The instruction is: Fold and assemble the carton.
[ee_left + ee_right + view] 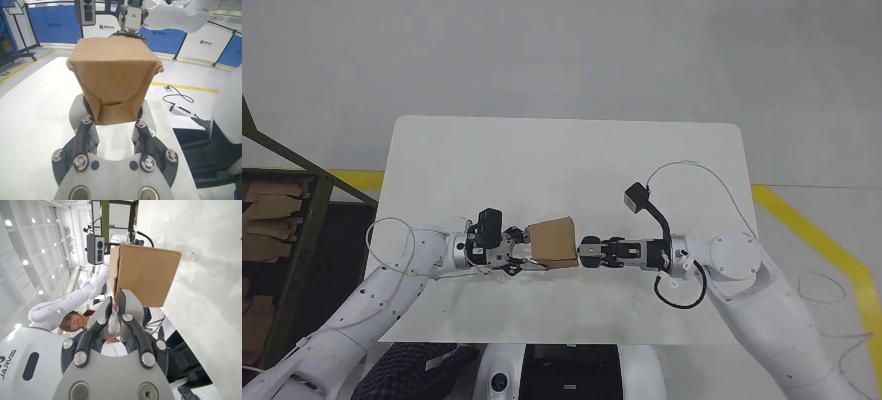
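- The carton (552, 242) is held well above the surface (562, 150), over its middle part, by the left hand alone.
- The left hand (115, 113) is clamped on the tapered, folded-in end of the carton. The flaps there are pinched together and not yet squared off.
- The right hand (115, 306) is nearly shut and empty, just off the opposite end, where a ragged gap is seen along the seam.
- The body is judged to be already opened into a box shape. The end at the left hand probably remains to be tucked flat and closed.
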### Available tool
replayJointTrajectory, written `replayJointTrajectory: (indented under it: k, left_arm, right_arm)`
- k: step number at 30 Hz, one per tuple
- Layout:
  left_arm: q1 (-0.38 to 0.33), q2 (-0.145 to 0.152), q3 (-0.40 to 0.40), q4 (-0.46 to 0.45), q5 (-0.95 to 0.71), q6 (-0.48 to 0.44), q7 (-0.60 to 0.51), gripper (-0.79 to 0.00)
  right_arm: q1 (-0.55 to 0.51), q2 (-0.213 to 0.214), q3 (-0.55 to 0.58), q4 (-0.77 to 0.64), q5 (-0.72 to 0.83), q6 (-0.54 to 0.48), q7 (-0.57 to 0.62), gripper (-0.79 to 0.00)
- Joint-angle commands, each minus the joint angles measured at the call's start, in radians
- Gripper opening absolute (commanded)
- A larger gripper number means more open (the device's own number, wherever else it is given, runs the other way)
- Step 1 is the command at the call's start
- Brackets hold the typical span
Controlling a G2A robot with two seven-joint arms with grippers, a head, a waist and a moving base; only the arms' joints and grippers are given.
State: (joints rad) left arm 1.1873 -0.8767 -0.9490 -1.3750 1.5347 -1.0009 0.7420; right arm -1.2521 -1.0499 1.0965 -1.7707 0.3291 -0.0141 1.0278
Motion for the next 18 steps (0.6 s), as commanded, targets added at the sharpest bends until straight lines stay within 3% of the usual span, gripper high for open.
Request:
replayJointTrajectory:
  k: [1,8,18]
  left_arm:
    - [0.0,-0.001,0.0,0.002,-0.001,0.0,0.002,-0.48]
    - [-0.013,-0.007,0.011,0.05,0.018,0.026,-0.02,-0.483]
    - [-0.086,-0.041,0.078,0.179,0.037,0.061,-0.119,-0.486]
  right_arm:
    - [-0.011,0.003,0.013,-0.007,0.002,-0.004,-0.001,-0.723]
    - [-0.048,0.012,0.059,-0.017,0.008,-0.023,-0.017,-0.742]
    - [-0.073,0.018,0.086,0.0,0.021,-0.047,-0.022,-0.77]
